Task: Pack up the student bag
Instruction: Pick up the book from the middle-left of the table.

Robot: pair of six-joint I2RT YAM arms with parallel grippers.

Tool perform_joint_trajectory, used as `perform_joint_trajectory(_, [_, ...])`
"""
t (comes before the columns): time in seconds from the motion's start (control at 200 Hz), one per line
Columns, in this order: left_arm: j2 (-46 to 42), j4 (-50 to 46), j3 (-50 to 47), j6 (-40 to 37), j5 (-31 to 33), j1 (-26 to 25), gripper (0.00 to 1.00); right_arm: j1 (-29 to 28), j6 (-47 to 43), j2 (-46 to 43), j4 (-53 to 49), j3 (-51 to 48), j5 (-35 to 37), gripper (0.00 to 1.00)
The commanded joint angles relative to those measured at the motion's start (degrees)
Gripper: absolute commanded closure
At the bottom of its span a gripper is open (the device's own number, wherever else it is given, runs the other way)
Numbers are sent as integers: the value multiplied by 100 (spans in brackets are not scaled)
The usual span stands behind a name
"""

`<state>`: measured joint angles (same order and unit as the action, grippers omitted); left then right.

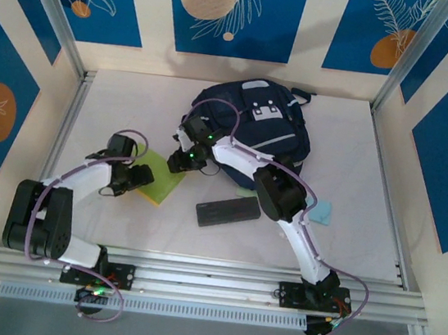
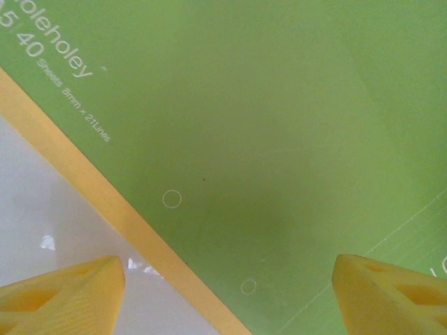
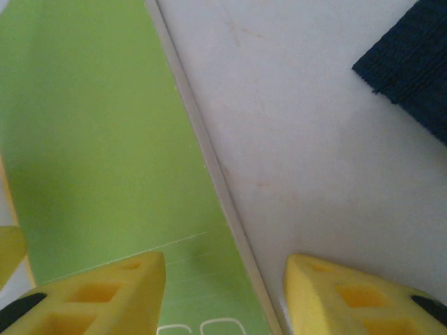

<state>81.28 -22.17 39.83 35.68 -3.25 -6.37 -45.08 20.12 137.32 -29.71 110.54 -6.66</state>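
Observation:
The student bag (image 1: 247, 121), dark navy with pale stripes and a white dotted patch, lies at the back middle of the table; its navy fabric corner (image 3: 412, 63) shows in the right wrist view. A green notebook (image 1: 156, 178) with a yellow spine lies flat left of centre. My left gripper (image 1: 135, 176) hovers open over its left side, yellow fingers (image 2: 63, 293) straddling the yellow spine (image 2: 105, 202) close above the green cover (image 2: 265, 125). My right gripper (image 1: 182, 160) stands open over the notebook's far corner, fingers (image 3: 91, 293) astride its page edge (image 3: 209, 167). Neither holds anything.
A black pencil case (image 1: 228, 210) lies on the white table (image 1: 356, 168) in front of the bag, under the right forearm. Light blue sticky notes (image 1: 323, 212) lie to the right of that arm. Aluminium rails (image 1: 193, 275) and patterned walls enclose the table.

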Motion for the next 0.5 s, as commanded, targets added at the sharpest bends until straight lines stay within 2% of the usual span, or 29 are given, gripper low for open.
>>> perform_joint_trajectory(0.0, [162,357,-171,268,-201,37,24,-157,-122,81,-242,-17,-208,53])
perform_joint_trajectory(0.16, [265,704,-410,558,-306,22,31,-271,40,-35,-99,-133,-729,63])
perform_joint_trajectory(0.495, [344,909,-481,710,-335,-29,37,-249,338,-303,1,-40,-1372,63])
